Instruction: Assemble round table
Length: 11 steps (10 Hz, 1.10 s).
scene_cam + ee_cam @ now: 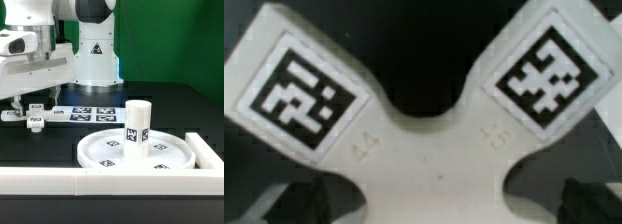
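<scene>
Gripper low over cross-shaped foot piece, fingers spread; off-centre closure could twist piece, skidding it across worktop.

- Cross-shaped foot piece: wrist view, blurred; all arms cut off by frame edges.
- Hand: exterior view, fingertips too small to tell their spacing.
- Disc: rear rim partly hidden behind post.
</scene>
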Each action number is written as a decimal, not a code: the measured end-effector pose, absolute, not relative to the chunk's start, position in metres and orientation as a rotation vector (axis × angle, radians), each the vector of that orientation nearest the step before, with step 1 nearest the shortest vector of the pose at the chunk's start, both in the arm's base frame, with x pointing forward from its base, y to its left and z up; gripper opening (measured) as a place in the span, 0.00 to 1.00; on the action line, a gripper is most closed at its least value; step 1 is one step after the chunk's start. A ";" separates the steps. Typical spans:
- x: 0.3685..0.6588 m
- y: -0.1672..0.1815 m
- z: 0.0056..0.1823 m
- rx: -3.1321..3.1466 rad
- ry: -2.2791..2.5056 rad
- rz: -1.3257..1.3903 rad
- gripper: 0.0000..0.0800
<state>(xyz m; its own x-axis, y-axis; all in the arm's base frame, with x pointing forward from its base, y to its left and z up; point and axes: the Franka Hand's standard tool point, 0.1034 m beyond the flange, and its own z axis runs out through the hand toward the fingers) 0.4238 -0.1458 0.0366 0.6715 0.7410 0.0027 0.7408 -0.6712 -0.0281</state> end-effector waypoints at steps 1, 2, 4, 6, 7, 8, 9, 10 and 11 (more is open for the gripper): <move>0.423 -0.146 0.036 -2.847 -1.260 0.016 0.81; 0.422 -0.146 0.034 -2.846 -1.258 0.020 0.81; 0.423 -0.147 0.031 -2.844 -1.256 0.027 0.81; 0.426 -0.145 0.031 -2.861 -1.222 0.024 0.81; 0.429 -0.145 0.033 -2.871 -1.206 0.019 0.81; 0.430 -0.145 0.033 -2.873 -1.204 0.017 0.81; 0.429 -0.145 0.031 -2.872 -1.202 0.022 0.81; 0.427 -0.146 0.028 -2.869 -1.199 0.031 0.81; 0.425 -0.146 0.025 -2.867 -1.196 0.039 0.81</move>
